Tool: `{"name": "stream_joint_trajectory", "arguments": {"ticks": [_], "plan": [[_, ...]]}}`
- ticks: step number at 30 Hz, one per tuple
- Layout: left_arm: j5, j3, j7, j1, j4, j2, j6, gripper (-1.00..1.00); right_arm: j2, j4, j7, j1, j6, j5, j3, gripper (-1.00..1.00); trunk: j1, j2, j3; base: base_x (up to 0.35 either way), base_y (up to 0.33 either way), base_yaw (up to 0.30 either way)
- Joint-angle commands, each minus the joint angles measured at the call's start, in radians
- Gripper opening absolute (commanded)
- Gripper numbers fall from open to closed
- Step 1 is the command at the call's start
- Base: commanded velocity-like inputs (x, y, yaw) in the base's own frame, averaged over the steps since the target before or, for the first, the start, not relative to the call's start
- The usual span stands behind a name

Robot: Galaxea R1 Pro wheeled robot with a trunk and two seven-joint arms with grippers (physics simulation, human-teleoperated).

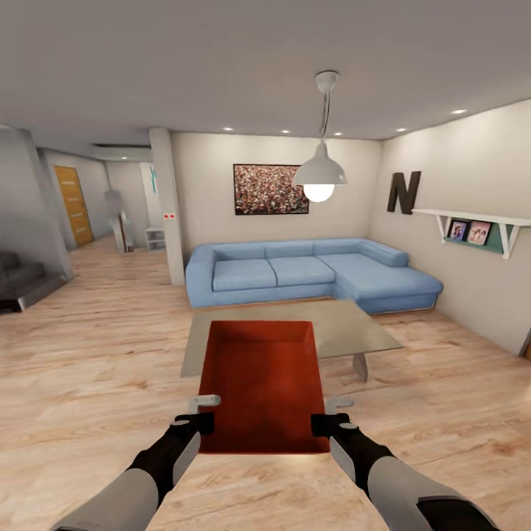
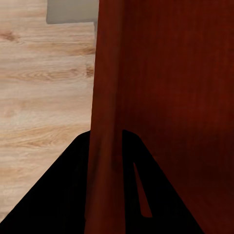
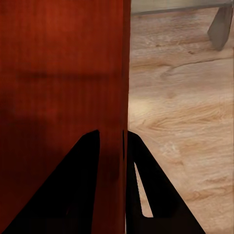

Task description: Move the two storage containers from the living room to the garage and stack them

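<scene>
Above the living room's wood-plank floor point(image 1: 88, 369), one storage container point(image 1: 264, 387) hangs between two grippers: left gripper point(image 1: 196, 423) and right gripper point(image 1: 329, 425) each clamp a side wall. Head view adds one blue sofa point(image 1: 310, 273); right wrist view shows a table leg point(image 3: 220, 27).

Light wood-plank flooring point(image 1: 88, 369) spread through the living room. On it, toward twelve o'clock, stood a glass-topped coffee table point(image 1: 354, 328); beyond that, a blue sectional sofa point(image 1: 310, 273) rested at the wall.

head forward, wrists close on container point(image 1: 264, 383)
</scene>
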Motion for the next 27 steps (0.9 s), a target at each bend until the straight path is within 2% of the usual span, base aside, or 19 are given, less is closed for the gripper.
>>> {"name": "stream_joint_trajectory", "arguments": {"ticks": [1, 27], "plan": [[0.008, -0.007, 0.004, 0.0, -0.011, -0.001, 0.003, -1.0, 0.003, 0.003, 0.003, 0.001, 0.003, -0.01, 0.007, -1.0, 0.0, -0.001, -0.001, 0.0, -0.107, 0.268], [0.008, -0.007, 0.004, 0.0, -0.011, -0.001, 0.003, -1.0, 0.003, 0.003, 0.004, 0.001, 0.004, -0.01, 0.007, -1.0, 0.0, -0.001, -0.001, 0.0, -0.105, 0.268]]}}
